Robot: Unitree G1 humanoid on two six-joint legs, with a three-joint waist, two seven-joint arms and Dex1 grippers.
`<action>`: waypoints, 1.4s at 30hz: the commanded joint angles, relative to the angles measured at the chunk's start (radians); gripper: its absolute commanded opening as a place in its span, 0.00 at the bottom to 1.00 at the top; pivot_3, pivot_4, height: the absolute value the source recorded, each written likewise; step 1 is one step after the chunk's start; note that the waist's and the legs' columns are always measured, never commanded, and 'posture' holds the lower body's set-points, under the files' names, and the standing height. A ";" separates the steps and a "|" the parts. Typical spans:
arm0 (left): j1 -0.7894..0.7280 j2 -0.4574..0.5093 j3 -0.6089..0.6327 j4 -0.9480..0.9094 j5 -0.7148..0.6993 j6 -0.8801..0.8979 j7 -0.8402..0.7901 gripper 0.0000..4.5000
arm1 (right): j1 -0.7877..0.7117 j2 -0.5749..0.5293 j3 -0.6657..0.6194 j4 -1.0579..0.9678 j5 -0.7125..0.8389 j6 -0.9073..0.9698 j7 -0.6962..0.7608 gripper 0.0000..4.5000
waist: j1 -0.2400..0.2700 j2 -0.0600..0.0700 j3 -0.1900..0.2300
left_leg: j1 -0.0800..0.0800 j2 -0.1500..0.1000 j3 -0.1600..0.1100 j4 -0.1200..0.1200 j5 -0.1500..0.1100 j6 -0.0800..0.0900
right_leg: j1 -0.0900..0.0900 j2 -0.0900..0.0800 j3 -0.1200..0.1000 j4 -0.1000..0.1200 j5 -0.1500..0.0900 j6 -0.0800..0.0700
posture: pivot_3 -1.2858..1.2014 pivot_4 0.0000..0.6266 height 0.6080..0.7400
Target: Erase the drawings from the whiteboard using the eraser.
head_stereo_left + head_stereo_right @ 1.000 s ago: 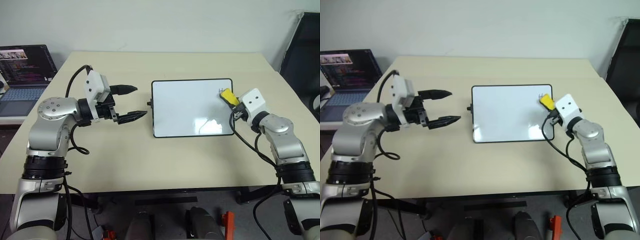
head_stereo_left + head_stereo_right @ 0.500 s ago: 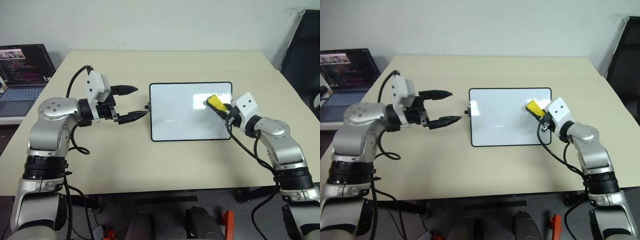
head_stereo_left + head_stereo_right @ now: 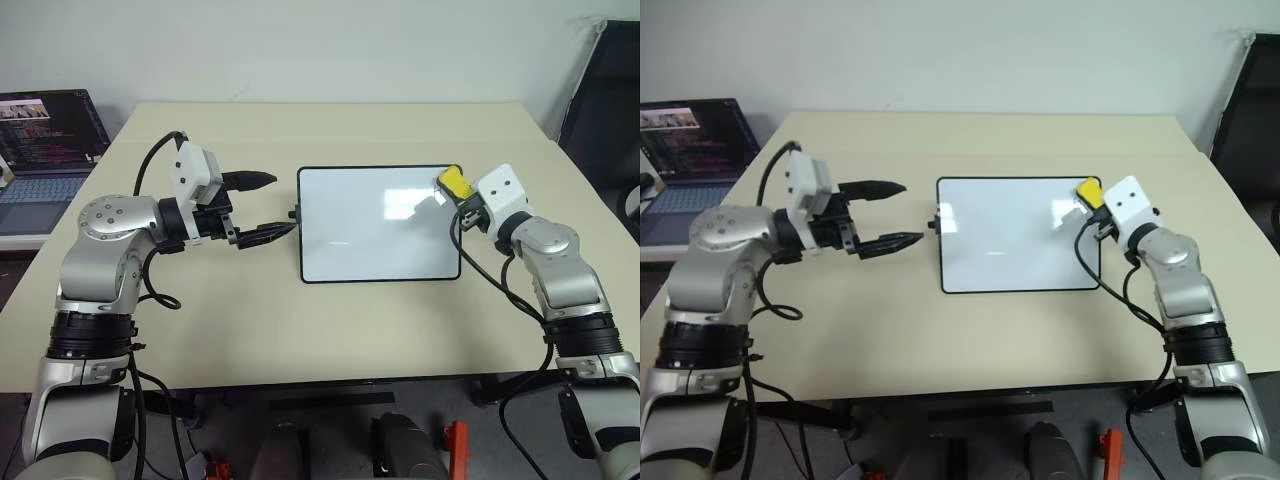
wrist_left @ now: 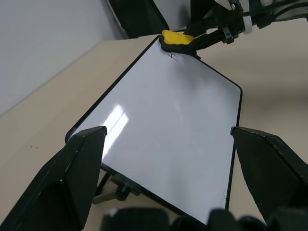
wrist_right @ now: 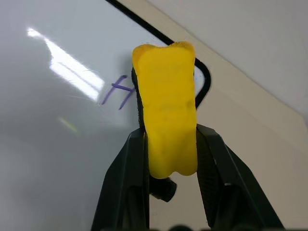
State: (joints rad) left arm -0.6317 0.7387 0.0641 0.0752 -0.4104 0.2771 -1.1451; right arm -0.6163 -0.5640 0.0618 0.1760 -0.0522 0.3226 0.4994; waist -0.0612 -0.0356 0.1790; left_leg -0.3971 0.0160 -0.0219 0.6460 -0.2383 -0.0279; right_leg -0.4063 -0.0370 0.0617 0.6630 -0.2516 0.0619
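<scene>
While the head views leave the whiteboard (image 3: 380,223) looking blank, we find in the right wrist view one small H-like mark (image 5: 117,92) of the drawings just beside the eraser (image 5: 167,127). The right gripper (image 3: 462,192) reaches in nearly level, fingers clamped on the yellow eraser at the board's far right corner. The left gripper (image 3: 262,206) hovers left of the board, fingers apart, holding nothing. The board is held up above a beige table (image 3: 300,320); a laptop (image 3: 45,150) stands at far left.
</scene>
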 commanded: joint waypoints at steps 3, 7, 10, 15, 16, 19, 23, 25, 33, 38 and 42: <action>-0.001 0.005 0.016 -0.046 -0.008 -0.005 0.006 1.00 | 0.048 0.009 0.065 -0.102 0.034 0.002 0.134 0.21 | 0.000 0.000 0.000 | 0.000 0.000 0.000 0.000 0.000 0.000 | 0.000 0.000 0.000 0.000 0.000 0.000 | 0.52 0.24 1.00; 0.000 0.004 0.015 -0.046 -0.008 -0.005 0.006 1.00 | 0.028 0.005 0.042 -0.077 0.004 0.022 0.091 0.21 | 0.003 0.000 0.000 | -0.001 0.000 0.000 0.000 0.000 0.000 | 0.000 0.000 0.000 0.000 0.000 0.000 | 0.52 0.24 1.00; 0.000 0.004 0.014 -0.045 -0.008 -0.007 0.005 1.00 | -0.024 0.000 0.002 0.010 -0.045 0.026 -0.030 0.21 | 0.003 0.000 0.000 | 0.000 0.000 0.000 0.001 0.000 0.000 | 0.000 0.000 0.000 0.000 0.000 0.000 | 0.52 0.24 1.00; -0.002 0.001 0.012 -0.041 -0.006 -0.007 0.007 1.00 | -0.054 -0.018 -0.018 0.092 -0.086 0.031 -0.117 0.21 | 0.007 0.000 0.000 | 0.000 0.000 0.000 0.001 0.000 0.000 | 0.000 0.000 0.000 0.000 0.000 0.000 | 0.52 0.24 1.00; -0.003 0.000 0.011 -0.039 -0.006 -0.007 0.007 1.00 | -0.052 -0.016 -0.021 0.099 -0.086 0.033 -0.124 0.21 | 0.007 0.000 0.000 | -0.001 0.000 0.000 0.001 0.000 0.000 | 0.000 0.000 0.000 0.000 0.000 0.000 | 0.52 0.24 1.00; -0.005 -0.001 0.010 -0.035 -0.004 -0.008 0.007 1.00 | -0.043 -0.012 -0.022 0.098 -0.082 0.036 -0.131 0.21 | 0.007 0.000 0.000 | -0.001 0.000 0.000 0.001 0.000 0.000 | 0.000 0.000 0.000 -0.001 0.000 0.000 | 0.52 0.24 1.00; -0.006 -0.003 0.007 -0.034 -0.004 -0.008 0.003 1.00 | 0.002 0.004 0.019 0.004 -0.034 0.024 -0.031 0.21 | 0.007 -0.001 0.000 | -0.001 0.000 0.000 0.001 0.000 0.000 | 0.001 0.000 0.000 0.000 0.000 0.000 | 0.52 0.24 1.00; -0.010 -0.005 0.004 -0.032 -0.004 -0.009 0.002 1.00 | 0.034 0.016 0.038 -0.075 0.019 -0.001 0.052 0.21 | 0.007 -0.001 0.000 | -0.001 0.000 0.000 0.001 0.000 0.000 | 0.001 0.000 0.000 -0.001 0.000 0.000 | 0.52 0.24 1.00; -0.034 -0.051 -0.024 -0.025 -0.014 -0.005 -0.004 1.00 | 0.071 0.006 -0.181 -0.297 0.296 0.166 0.150 0.21 | 0.010 0.002 0.002 | -0.003 0.000 -0.001 0.000 0.000 0.000 | -0.001 0.000 -0.001 -0.001 0.000 0.000 | 0.52 0.24 1.00; -0.085 -0.236 -0.104 -0.016 0.001 -0.037 0.052 1.00 | 0.067 -0.119 -0.567 -0.186 0.342 0.252 -0.058 0.21 | 0.054 0.003 0.002 | -0.004 -0.002 -0.002 0.001 0.000 0.000 | -0.001 -0.003 -0.003 -0.002 0.000 0.001 | 0.52 0.24 1.00; -0.084 -0.355 -0.167 -0.026 0.006 -0.051 0.062 1.00 | 0.203 -0.195 -0.585 -0.115 0.295 0.358 -0.101 0.21 | 0.065 -0.001 0.000 | -0.005 -0.002 -0.003 0.000 0.000 0.000 | 0.002 -0.003 -0.006 -0.007 0.000 0.000 | 0.52 0.24 1.00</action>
State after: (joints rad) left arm -0.6942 0.4002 -0.0851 0.0822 -0.4029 0.2466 -1.0905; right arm -0.4416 -0.7699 -0.5310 0.0484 0.2500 0.6330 0.4073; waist 0.0036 -0.0363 0.1788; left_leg -0.4016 0.0141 -0.0241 0.6454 -0.2385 -0.0276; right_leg -0.4043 -0.0401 0.0568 0.6559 -0.2515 0.0621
